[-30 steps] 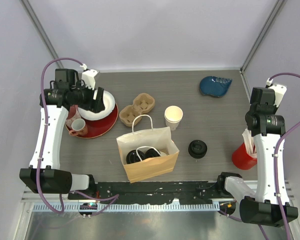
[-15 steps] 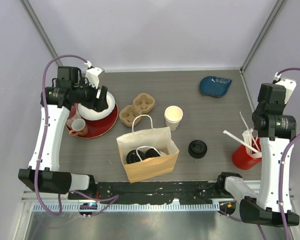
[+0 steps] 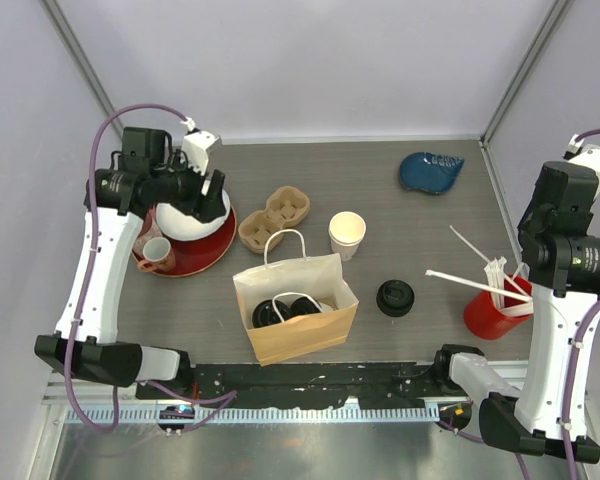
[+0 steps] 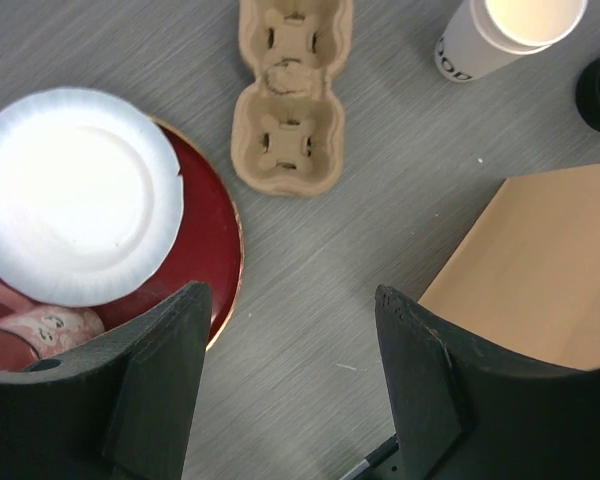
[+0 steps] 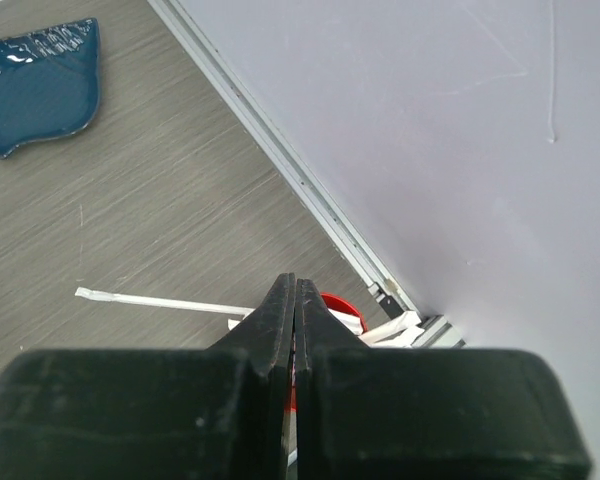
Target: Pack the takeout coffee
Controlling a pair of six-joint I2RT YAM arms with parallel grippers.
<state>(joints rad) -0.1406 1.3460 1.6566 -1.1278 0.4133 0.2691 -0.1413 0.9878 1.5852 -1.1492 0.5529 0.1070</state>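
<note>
The takeout coffee, two cups with black sip lids (image 3: 268, 313) (image 3: 303, 306), stands inside the open brown paper bag (image 3: 310, 335) at the table's front centre. Only their lids show. The bag's side also shows in the left wrist view (image 4: 540, 270). My left gripper (image 3: 208, 200) (image 4: 290, 310) is open and empty, held high over the table between the red plate and the bag. My right gripper (image 5: 295, 285) is shut with nothing seen in it, raised at the far right over the red cup (image 5: 342, 303); its fingers are hidden under the wrist in the top view.
A lidless white paper cup (image 3: 347, 235) (image 4: 505, 35), a cardboard cup carrier (image 3: 275, 217) (image 4: 288, 100) and a stack of black lids (image 3: 395, 297) lie around the bag. A red plate (image 3: 205, 255) holds a white paper plate (image 4: 75, 195) and pink mug (image 3: 157, 253). Blue dish (image 3: 430, 170). Red cup (image 3: 490, 312) with wrapped straws (image 3: 470, 280).
My left gripper has risen and shifted a little right and back. My right arm has pulled up and to the right. Wrapped straws now splay leftward out of the red cup.
</note>
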